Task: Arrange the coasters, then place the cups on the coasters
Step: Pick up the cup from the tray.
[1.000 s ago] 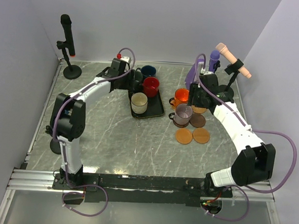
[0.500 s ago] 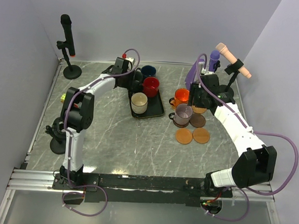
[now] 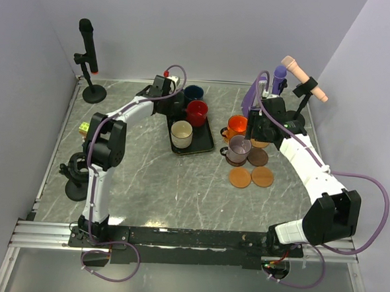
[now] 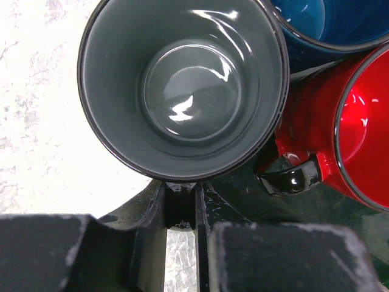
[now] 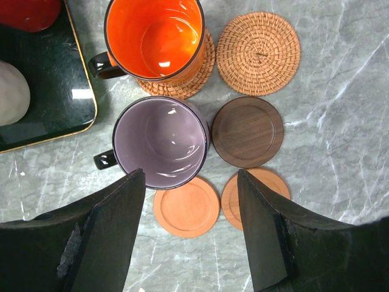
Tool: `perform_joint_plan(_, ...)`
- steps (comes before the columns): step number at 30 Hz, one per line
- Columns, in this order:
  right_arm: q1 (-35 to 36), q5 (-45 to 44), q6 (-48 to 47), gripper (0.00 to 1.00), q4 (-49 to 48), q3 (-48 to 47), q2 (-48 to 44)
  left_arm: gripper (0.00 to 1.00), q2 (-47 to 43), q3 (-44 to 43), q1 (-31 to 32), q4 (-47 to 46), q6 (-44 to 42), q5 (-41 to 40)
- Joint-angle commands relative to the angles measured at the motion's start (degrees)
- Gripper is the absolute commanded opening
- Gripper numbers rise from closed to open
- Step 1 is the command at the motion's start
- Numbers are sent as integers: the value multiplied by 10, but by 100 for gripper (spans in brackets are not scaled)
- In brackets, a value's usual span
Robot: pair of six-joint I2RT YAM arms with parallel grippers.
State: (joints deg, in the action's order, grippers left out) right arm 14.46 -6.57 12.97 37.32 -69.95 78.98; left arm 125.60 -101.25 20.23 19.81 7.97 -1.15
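Observation:
On the black tray [image 3: 205, 145] stand a navy cup [image 3: 194, 92], a red cup [image 3: 197, 112] and a cream cup [image 3: 181, 133]. My left gripper [image 4: 180, 201] is shut on the handle of the dark grey-green cup [image 4: 182, 85], which stands upright beside the red cup [image 4: 358, 128]. My right gripper [image 5: 191, 182] hangs open above the mauve cup [image 5: 161, 141]. The orange cup [image 5: 155, 36] sits on a woven coaster. A bare woven coaster [image 5: 258, 53], a dark brown coaster [image 5: 247, 132] and two flat orange coasters [image 5: 186, 206] [image 5: 258, 185] lie nearby.
A black microphone on a stand [image 3: 89, 60] is at the back left, and a beige one [image 3: 305, 76] with a purple object [image 3: 278, 78] at the back right. Another black stand base [image 3: 74, 178] sits at the left edge. The tray's corner [image 5: 48, 115] lies left of the mauve cup.
My left gripper's jaws have narrowed onto the grey-green cup's handle, and the left arm's elbow has swung back. The right arm has not moved.

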Motion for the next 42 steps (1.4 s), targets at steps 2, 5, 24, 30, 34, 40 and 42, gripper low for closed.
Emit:
perform_joint_plan(2, -3, -8, -1, 69, 6, -10, -16, 0, -34, 18, -6, -57, -33, -40)
perform_joint_plan(5, -2, -8, 1, 69, 6, -19, -18, 1, -76, 53, -9, -96, -37, -67)
perform_joint_plan(24, -2, -5, 17, 69, 6, -69, -16, 1, -217, 76, -10, -109, -34, -45)
perform_joint_plan(30, -1, 8, 38, 69, 15, -108, -14, 1, -282, 107, 10, -87, -23, -3)
perform_joint_plan(34, 0, 29, 51, 68, 47, -163, 9, 1, -323, 145, 44, -58, -37, -2)
perform_joint_plan(40, 30, 46, 40, 67, 70, -244, 40, 1, -390, 218, 90, -14, -56, 16)
perform_joint_plan(42, 51, 45, 31, 65, 80, -270, 55, 1, -410, 236, 106, -1, -54, 24)
